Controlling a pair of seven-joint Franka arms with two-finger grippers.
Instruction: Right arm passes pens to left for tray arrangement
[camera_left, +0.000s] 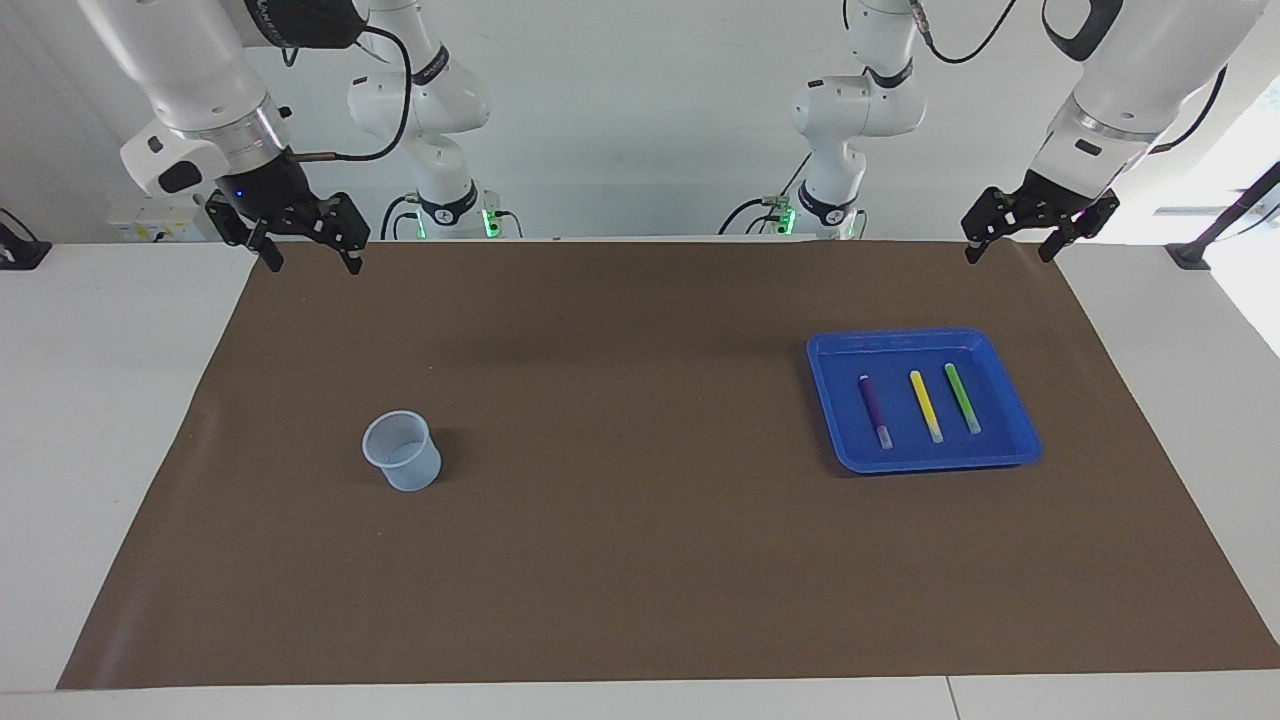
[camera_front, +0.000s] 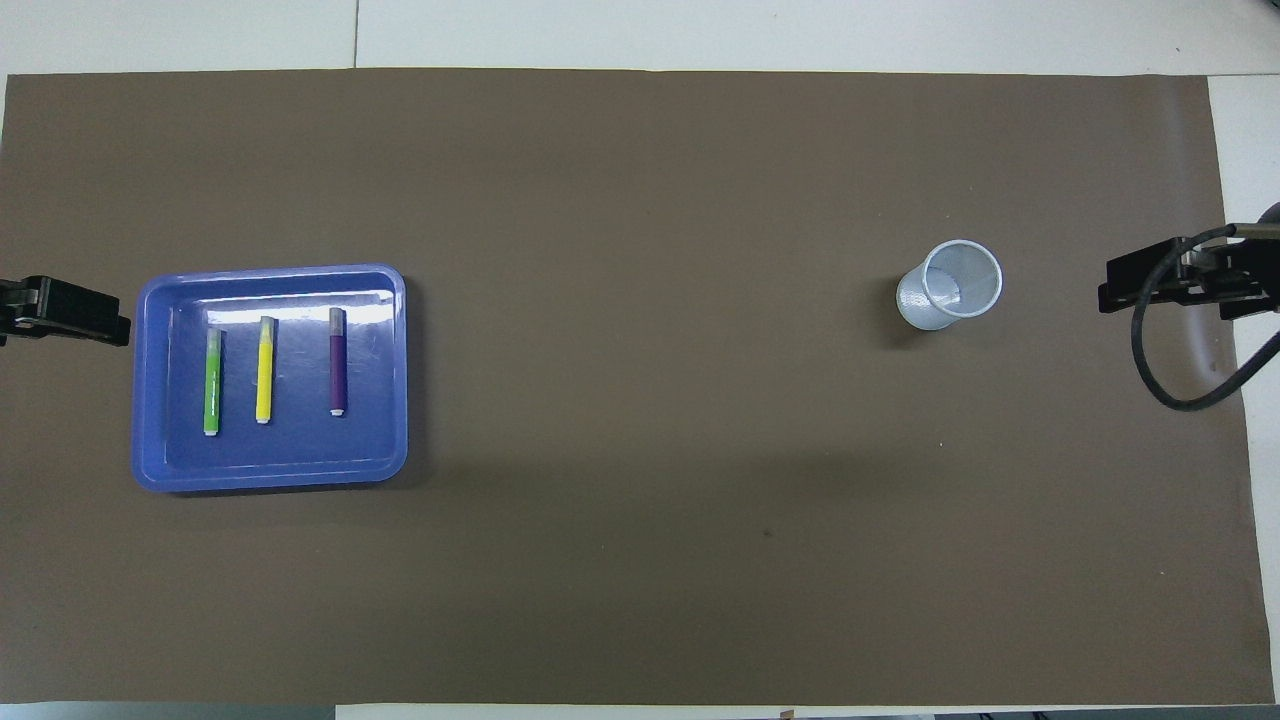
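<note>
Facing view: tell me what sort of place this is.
Probably a robotics lab: several white arms along a plain wall, a table under a brown mat, and a blue tray holding three pens.

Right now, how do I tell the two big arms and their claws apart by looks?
Both arms are white with silver wrist rings and black two-finger claws. The right claw has a thin black cable and a lettered black band higher up. Neither claw shows a light.

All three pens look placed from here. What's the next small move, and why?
Probably none but parking both arms. The purple, yellow and green pen lie side by side in the tray, the cup looks empty, and the left gripper and right gripper hang open, holding nothing.
</note>
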